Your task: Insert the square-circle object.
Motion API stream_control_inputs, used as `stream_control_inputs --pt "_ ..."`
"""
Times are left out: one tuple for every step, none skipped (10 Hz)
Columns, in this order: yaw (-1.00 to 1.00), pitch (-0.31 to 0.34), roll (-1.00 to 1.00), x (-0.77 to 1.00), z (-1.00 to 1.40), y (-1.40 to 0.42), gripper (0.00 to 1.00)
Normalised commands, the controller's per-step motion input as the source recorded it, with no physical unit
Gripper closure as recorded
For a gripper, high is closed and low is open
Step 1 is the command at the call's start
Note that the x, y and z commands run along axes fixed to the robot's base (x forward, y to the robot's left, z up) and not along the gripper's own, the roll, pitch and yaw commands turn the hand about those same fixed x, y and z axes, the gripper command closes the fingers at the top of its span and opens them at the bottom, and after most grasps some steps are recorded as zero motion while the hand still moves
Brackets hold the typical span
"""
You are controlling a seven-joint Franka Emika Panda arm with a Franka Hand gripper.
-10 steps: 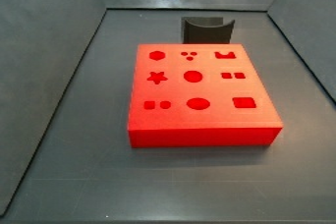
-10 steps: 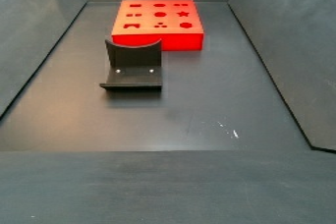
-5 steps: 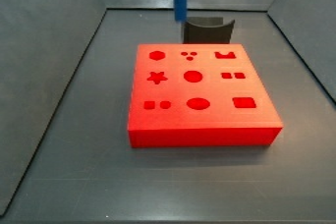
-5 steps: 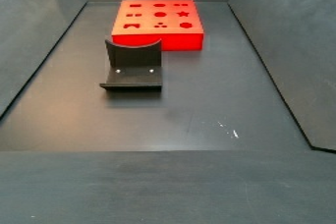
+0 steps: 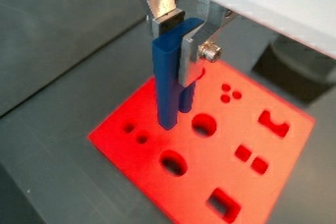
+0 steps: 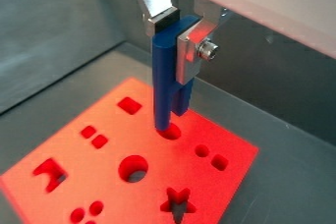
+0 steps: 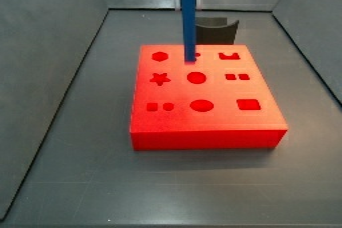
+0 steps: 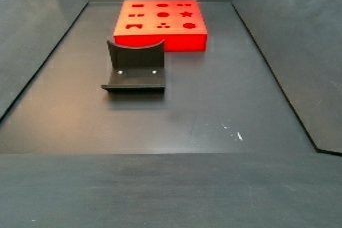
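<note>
We see the square-circle object (image 5: pixel 170 71) hanging straight down from the gripper (image 5: pixel 180 33), with its long axis upright and its two prongs pointing at the red block (image 5: pixel 210 149) below it. In both wrist views the silver fingers (image 6: pixel 194 43) are closed narrowly on the upper part of this dark-blue piece, so the gripper is holding it and nothing else.

In a side view the piece (image 7: pixel 190 22) stands above the far part of the red block (image 7: pixel 201 97), and its lower end seems near the small holes of the far rows. The prongs do not yet touch the surface (the other side view shows they are still well above it).

The matching slot (image 7: pixel 159 105), as we judge, lies on the near side of the block, away from the dark holder (image 7: pixel 214 28). The coming move therefore probably needs a shift over the block toward that side.
</note>
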Motion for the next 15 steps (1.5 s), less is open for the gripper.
stream_control_inputs --pt "-0.99 0.036 0.0 0.0 -0.41 -0.1 1.0" --pt "-1.0 0.0 0.0 0.0 -0.34 -0.07 1.0" --pt "-1.0 0.0 0.0 0.0 -0.33 -0.08 1.0" --pt "-1.0 0.0 0.03 0.0 -0.26 -0.02 1.0" --pt "-1.0 0.013 0.07 -0.03 -0.29 0.0 1.0" --pt "-1.0 0.071 0.09 -0.07 -0.27 0.0 1.0" --pt "-0.9 0.166 0.13 -0.13 -0.09 0.0 1.0" --pt "-0.8 0.229 0.18 -0.17 0.0 0.0 1.0" --pt "-0.78 0.246 0.18 -0.17 0.0 0.0 1.0" --pt "-0.78 0.246 0.18 -0.17 0.0 0.0 1.0" --pt "-0.79 0.24 0.19 -0.17 0.0 -0.03 1.0" --pt "-0.75 0.059 0.07 0.0 0.0 -0.39 1.0" --pt "-0.8 0.0 0.01 0.07 -0.11 -0.41 1.0" --pt "-0.91 -0.021 0.0 0.0 -0.17 -0.3 1.0" --pt "-0.95 -0.02 0.0 0.0 -0.17 -0.24 1.0"
